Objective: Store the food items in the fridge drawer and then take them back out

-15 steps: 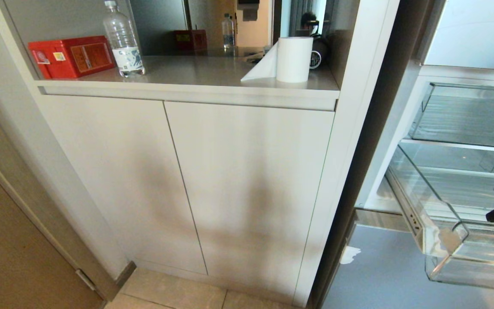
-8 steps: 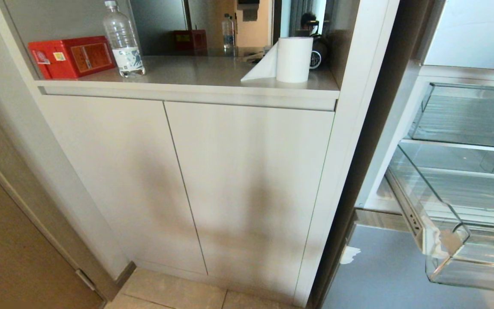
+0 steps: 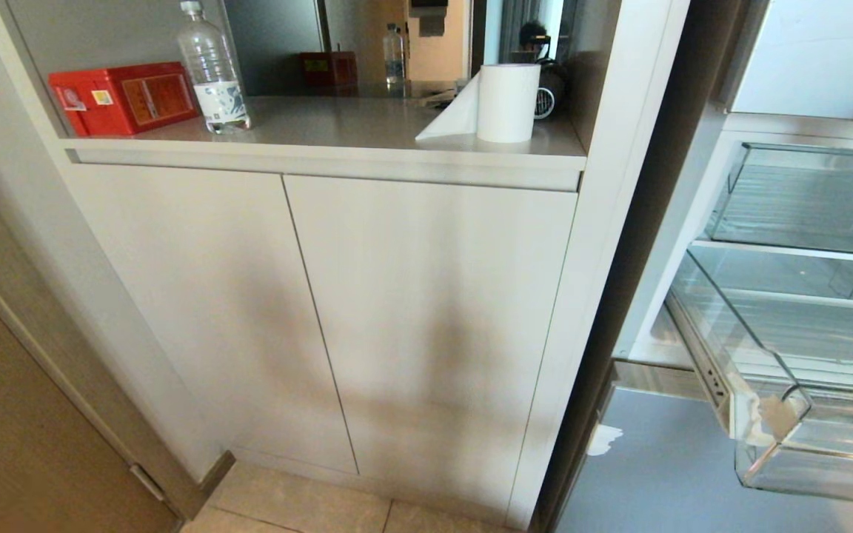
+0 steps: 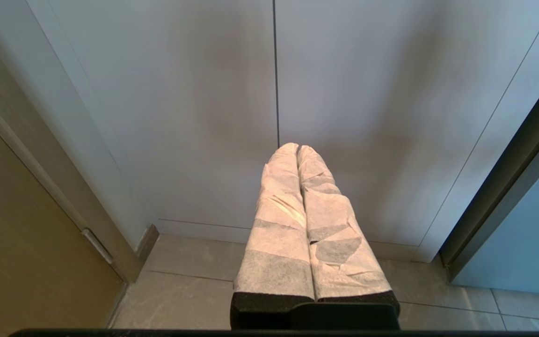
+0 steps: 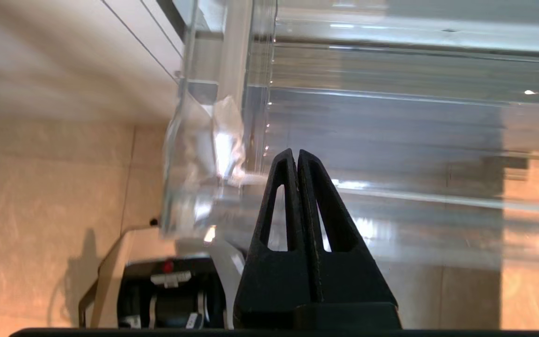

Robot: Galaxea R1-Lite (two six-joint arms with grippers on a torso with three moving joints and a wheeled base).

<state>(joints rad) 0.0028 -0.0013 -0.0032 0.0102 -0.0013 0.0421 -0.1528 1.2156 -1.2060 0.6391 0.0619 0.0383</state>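
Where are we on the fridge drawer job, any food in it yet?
Done: the fridge drawer stands pulled out of the fridge. What shows of it holds no food, and no food items appear in any view.

In hand: nothing. The right gripper is shut and empty by the drawer's front. The left gripper is shut, facing the cabinet doors.

Left: by this, storing or retrieving cannot be told apart.

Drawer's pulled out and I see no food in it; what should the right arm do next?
Probably fetch a food item for the fridge drawer: it stands open and looks empty, and the right gripper, fingers closed on nothing, sits at its front edge.
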